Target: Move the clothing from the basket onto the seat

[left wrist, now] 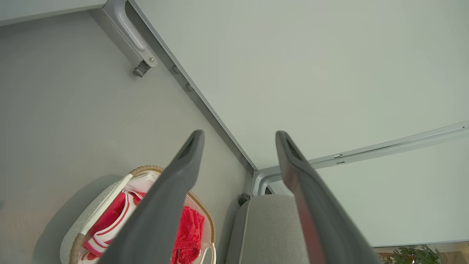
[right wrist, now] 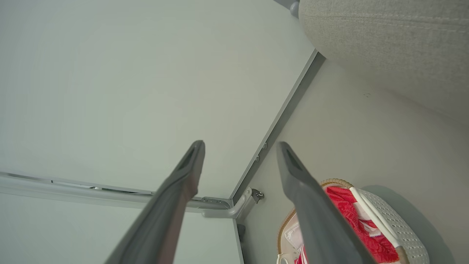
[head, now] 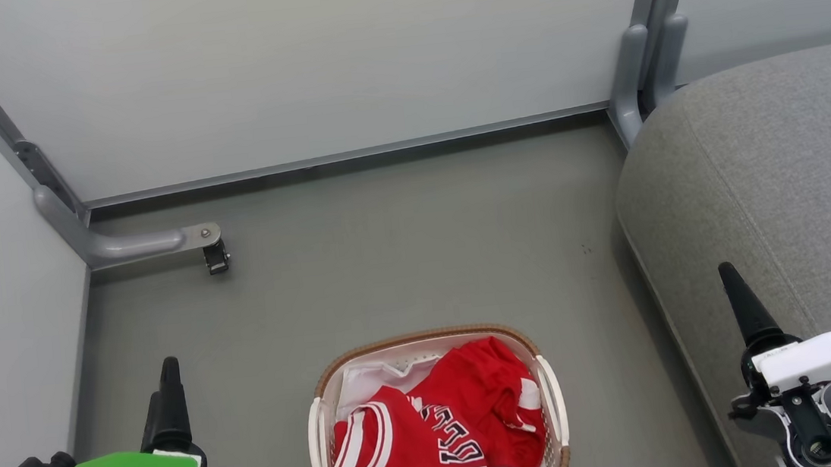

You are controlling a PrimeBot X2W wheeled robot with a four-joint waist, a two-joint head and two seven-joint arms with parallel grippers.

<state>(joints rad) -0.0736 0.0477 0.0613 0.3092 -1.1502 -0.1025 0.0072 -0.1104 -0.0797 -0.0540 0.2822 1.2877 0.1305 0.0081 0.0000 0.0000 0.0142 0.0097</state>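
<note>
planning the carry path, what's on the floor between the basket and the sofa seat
Nothing. In the head view, only a bare strip of grey floor separates the basket from the seat.

Left tool point(head: 162, 376) at 7 o'clock in head view, pointing toward 12, jaws wide apart, empty. Right tool point(head: 734, 283) at 4 o'clock, same pose, empty.

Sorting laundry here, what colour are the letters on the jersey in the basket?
Black, white-edged, on the red jersey; clearest in the head view.
</note>
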